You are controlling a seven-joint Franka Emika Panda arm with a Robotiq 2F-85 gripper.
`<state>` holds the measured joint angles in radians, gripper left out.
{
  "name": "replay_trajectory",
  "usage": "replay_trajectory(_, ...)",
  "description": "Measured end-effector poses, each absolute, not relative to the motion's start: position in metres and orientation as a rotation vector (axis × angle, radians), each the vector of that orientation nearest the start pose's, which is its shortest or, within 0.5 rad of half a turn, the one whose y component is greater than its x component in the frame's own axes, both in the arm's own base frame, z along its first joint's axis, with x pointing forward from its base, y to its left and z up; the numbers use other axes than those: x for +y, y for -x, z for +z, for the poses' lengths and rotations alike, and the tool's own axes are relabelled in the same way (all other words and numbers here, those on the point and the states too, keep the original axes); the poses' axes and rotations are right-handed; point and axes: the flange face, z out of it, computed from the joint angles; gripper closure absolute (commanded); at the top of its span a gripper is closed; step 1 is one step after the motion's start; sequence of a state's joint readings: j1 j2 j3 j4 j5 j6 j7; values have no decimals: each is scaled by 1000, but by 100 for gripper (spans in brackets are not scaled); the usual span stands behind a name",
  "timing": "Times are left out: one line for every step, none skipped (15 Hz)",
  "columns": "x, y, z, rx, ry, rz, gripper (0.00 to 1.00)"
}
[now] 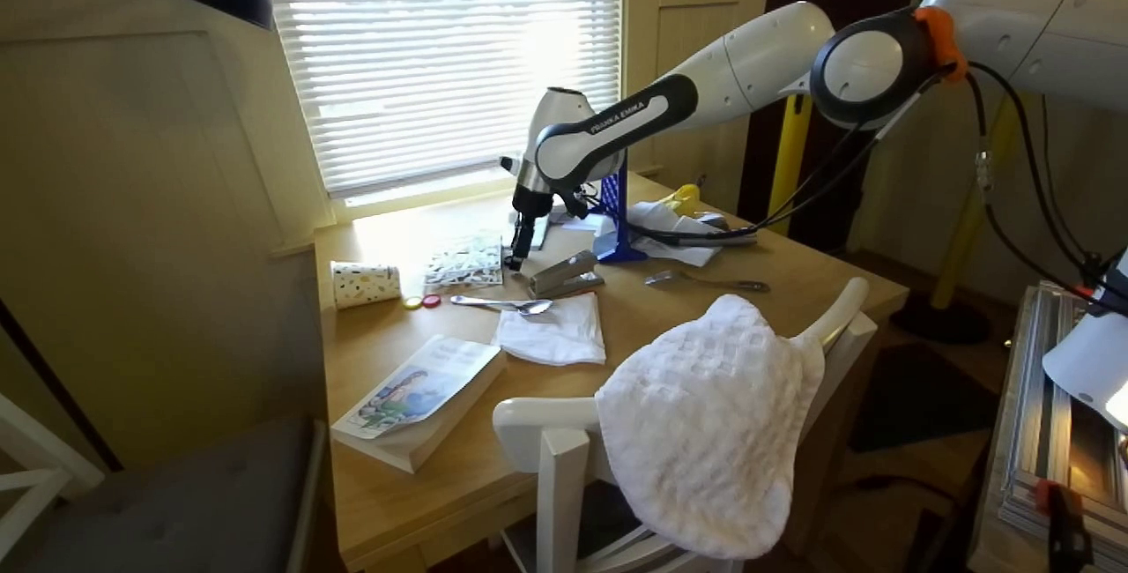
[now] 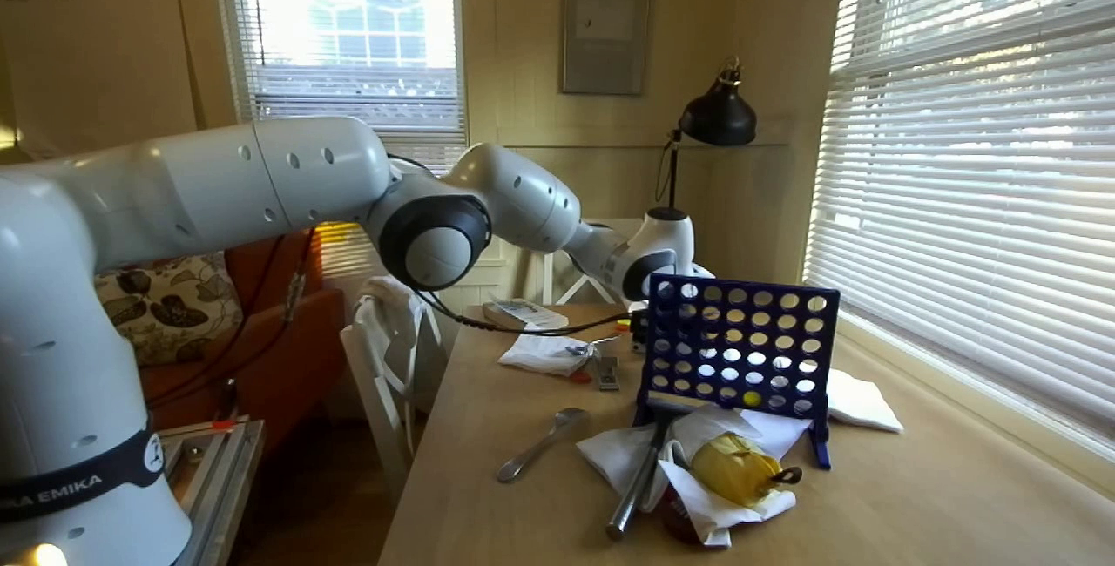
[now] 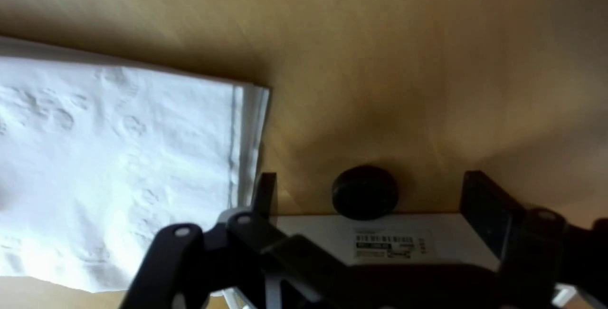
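A: "How does the black pincer stand?"

B: "Spread wide — in the wrist view a small round black disc shows between its fingers, apart from both."

A: "Where is that disc?"

B: "On the pale wooden desk, at the edge of a flat white piece with a barcode label — contact is hard to tell. A creased white papery sheet lies beside, and in an exterior view a grey stapler lies near the pincer."

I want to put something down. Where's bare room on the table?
There's bare tabletop between the napkin by the spoon and the lone utensil. Another free patch lies between the yellow bundle and the window blinds. It's crowded around the open gripper, with the stapler and a black disc close by.
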<state>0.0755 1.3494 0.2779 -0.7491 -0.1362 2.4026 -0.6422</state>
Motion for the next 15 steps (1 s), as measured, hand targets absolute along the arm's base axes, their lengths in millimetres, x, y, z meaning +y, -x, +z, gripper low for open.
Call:
replay_trajectory(164,-802,135,-1223,2751,-542,11)
replay_trajectory(163,-802,134,-1234,2734,-552,16)
replay_trajectory(162,-803,134,-1242,2719,-557,18)
replay_trajectory(161,-803,134,-1249,2707,-562,39)
replay_trajectory(160,-803,135,-1252,2695,-567,42)
replay_trajectory(159,-803,135,-1252,2687,-570,44)
replay_trajectory(159,-804,135,-1253,2680,-573,51)
replay_trajectory(158,-804,136,-1253,2675,-580,58)
replay_trajectory(158,-805,138,-1251,2670,-585,66)
replay_trajectory(159,-805,139,-1251,2666,-589,73)
replay_trajectory(160,-805,140,-1251,2662,-592,81)
replay_trajectory(161,-805,140,-1250,2659,-594,87)
replay_trajectory(161,-805,141,-1246,2659,-593,90)
replay_trajectory(162,-805,141,-1230,2666,-589,90)
replay_trajectory(162,-805,142,-1204,2679,-582,90)
